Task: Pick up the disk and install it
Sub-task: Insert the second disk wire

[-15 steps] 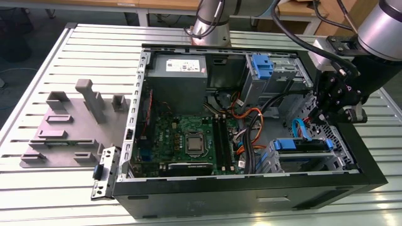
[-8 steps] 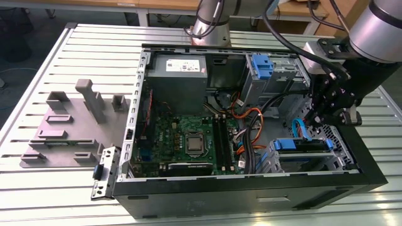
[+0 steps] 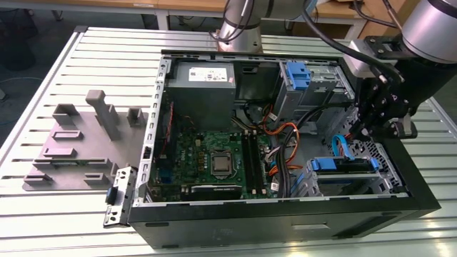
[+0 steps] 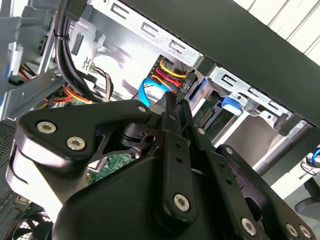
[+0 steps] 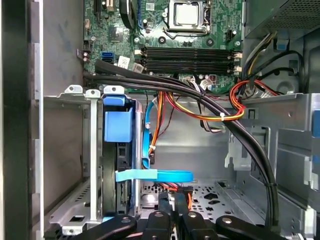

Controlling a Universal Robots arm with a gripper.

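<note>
Disk in its bay, gripper closed just above it.
In the exterior view, the open computer case (image 3: 271,219) takes up the middle. At lower right the disk (image 3: 343,165) sits in the drive cage (image 3: 393,179), blue edge up, with its long side running across the frame. Just above, the gripper (image 3: 375,131) has its fingers pressed together near a wired plug (image 4: 186,80). The install looks nearly done.

Arm (image 3: 433,25): silver-grey tubular links with a black cable (image 3: 322,29) running alongside. End effector (image 4: 178,103): matte black linkage bars with rounded ends and silver socket-head screws (image 4: 181,202) at the pivots.
</note>
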